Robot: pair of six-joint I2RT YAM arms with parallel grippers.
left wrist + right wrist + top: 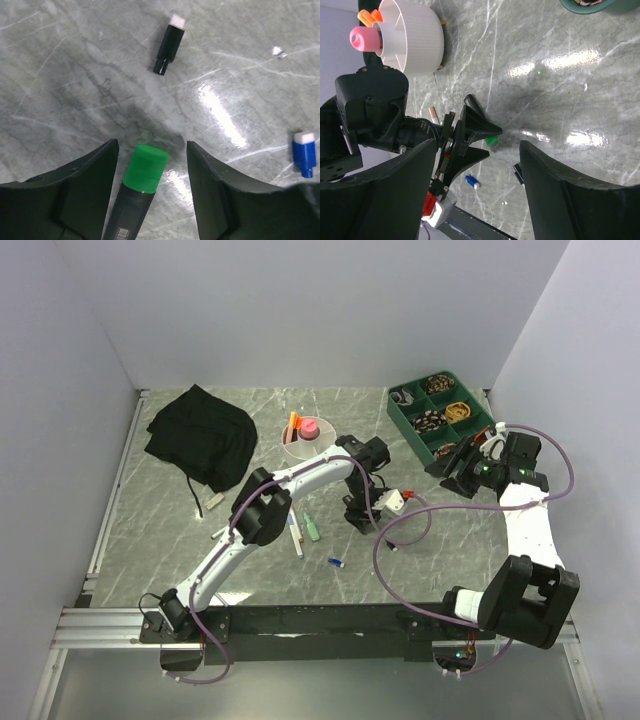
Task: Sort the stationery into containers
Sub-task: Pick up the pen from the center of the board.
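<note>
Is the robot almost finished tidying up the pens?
Not yet. The pink-capped bottle and orange highlighters already stand in the white bowl. The left gripper sits open around a green-capped marker. A black piece, a blue piece and pens lie loose on the table.

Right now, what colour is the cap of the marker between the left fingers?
The cap is bright green; the left wrist view shows it best.

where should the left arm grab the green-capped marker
Grip the dark barrel just behind the green cap, coming straight down. The marker lies flat on the table between the open jaws of the left gripper, so closing across its narrow width should hold.
</note>
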